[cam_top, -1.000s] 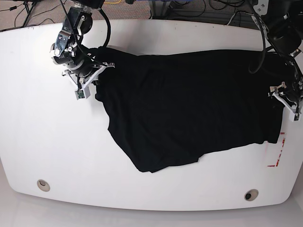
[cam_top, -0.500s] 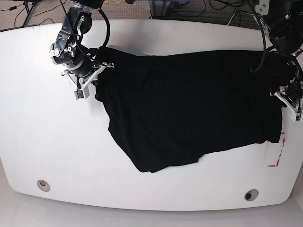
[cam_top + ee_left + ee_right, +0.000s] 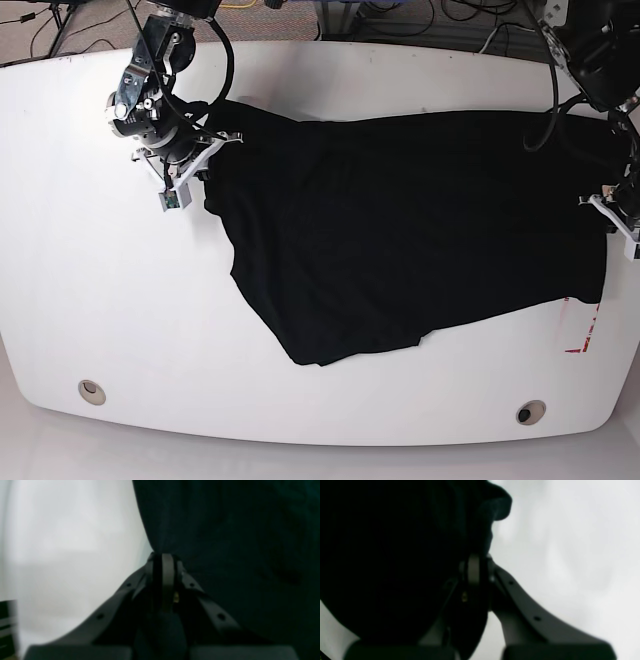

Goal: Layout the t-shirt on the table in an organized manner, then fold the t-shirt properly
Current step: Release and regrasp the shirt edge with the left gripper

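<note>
Both grippers, left [image 3: 622,212] and right [image 3: 190,160], clenched on large black cloth t-shirt [image 3: 400,230]. Risk: over-stretching could tear cloth free; shirt lay on white smooth table [image 3: 100,290].

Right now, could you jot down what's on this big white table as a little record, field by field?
cloth: black cloth t-shirt, spread wide, print not visible
surface: white smooth table
left gripper: shut on the shirt's edge at the base view's right
right gripper: shut on the shirt's edge at the base view's left
lower hem: slanted, uneven
marks: red tape, two round grommet holes
</note>
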You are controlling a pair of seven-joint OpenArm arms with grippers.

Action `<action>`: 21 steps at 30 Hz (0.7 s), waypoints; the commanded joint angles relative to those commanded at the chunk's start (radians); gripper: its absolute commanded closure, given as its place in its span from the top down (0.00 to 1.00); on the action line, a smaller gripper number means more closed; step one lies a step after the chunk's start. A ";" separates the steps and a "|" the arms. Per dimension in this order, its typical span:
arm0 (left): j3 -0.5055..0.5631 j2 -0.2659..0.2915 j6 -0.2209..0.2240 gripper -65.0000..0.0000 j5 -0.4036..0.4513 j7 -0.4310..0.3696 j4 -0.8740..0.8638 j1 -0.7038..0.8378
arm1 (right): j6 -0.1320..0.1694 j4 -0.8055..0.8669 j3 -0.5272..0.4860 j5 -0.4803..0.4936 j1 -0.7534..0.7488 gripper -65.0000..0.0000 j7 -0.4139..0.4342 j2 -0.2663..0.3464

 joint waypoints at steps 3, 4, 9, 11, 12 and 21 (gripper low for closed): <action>-0.003 0.000 0.000 0.00 0.000 0.041 0.049 0.011 | 0.000 0.000 0.000 0.000 0.000 0.04 0.000 0.000; -0.003 0.000 0.000 0.00 0.000 0.051 0.058 0.018 | 0.000 0.000 -0.002 0.000 0.000 0.04 0.000 0.000; -0.005 0.000 0.000 0.00 0.000 0.077 0.130 0.060 | 0.000 0.000 -0.002 0.000 0.000 0.04 0.000 0.000; -0.002 0.000 0.000 0.00 0.000 0.083 0.150 0.084 | 0.000 0.000 -0.002 0.000 0.002 0.04 0.000 0.000; 0.000 0.000 0.000 0.00 0.000 0.083 0.153 0.087 | 0.000 0.000 -0.002 0.000 0.002 0.04 0.000 0.000; -0.049 0.000 0.000 0.19 -0.003 0.118 0.219 0.160 | 0.000 0.000 -0.002 0.000 0.012 0.04 0.000 -0.002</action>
